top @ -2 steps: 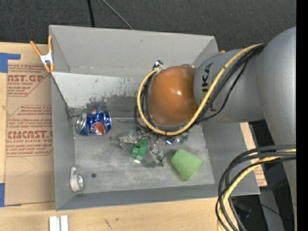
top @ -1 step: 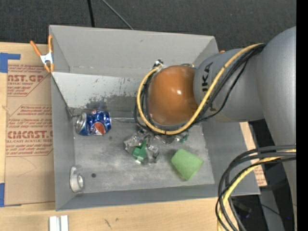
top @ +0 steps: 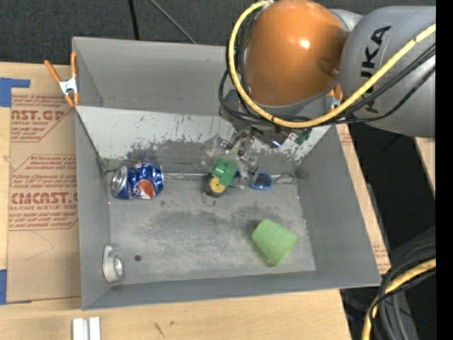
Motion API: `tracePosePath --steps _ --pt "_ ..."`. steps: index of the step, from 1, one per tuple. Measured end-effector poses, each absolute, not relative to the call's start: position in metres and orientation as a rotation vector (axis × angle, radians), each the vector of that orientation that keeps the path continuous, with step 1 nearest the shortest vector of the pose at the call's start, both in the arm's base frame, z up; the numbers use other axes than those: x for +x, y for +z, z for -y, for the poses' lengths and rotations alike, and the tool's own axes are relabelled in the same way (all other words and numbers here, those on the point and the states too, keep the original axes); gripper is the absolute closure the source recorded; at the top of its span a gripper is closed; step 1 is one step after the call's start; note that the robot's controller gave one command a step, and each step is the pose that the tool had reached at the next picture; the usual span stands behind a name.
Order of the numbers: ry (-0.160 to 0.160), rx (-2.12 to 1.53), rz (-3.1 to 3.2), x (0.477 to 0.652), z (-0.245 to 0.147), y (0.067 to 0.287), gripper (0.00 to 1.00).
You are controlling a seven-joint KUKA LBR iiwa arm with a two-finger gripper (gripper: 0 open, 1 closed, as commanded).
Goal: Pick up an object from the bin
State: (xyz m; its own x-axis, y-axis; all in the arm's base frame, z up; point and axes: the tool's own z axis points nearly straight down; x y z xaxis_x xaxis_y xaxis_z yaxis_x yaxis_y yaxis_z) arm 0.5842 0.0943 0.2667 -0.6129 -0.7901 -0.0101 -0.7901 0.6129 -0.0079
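Green and yellow piece point(top: 222, 173), small and blocky, lies on the floor of the bin close to the foot of the back wall, about midway along it, with its yellow end turned toward the front.

The grey metal bin point(top: 156, 83) has sloping walls and a scuffed floor. The arm point(top: 396, 55) comes in from the right, and its rounded orange cover point(top: 290, 48), ringed by a yellow cable, hangs over the back right part of the bin. Below the cover, the gripper point(top: 239, 156) is low over the floor, just behind and to the right of the green and yellow piece. The cover shadows it, so I cannot tell whether it is spread or closed, nor whether it touches the piece. Nothing is seen held in it.

Five loose things lie in the bin, one of each kind:
- One light green foam block point(top: 274, 241) lies in the front right part of the floor, well apart from the gripper.
- One crushed blue, red and white drink can point(top: 138, 181) lies on its side at the left, near the back wall.
- One silvery metal piece point(top: 112, 264) lies in the front left corner.
- One small blue piece point(top: 262, 183) lies just right of the gripper.
- The green and yellow piece is the fifth.
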Motion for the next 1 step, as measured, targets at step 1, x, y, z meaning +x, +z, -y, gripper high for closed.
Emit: tracePosePath --steps 1 --pt "0.005 -1.701 -2.642 0.5861 -0.1122 0.2067 1.0"
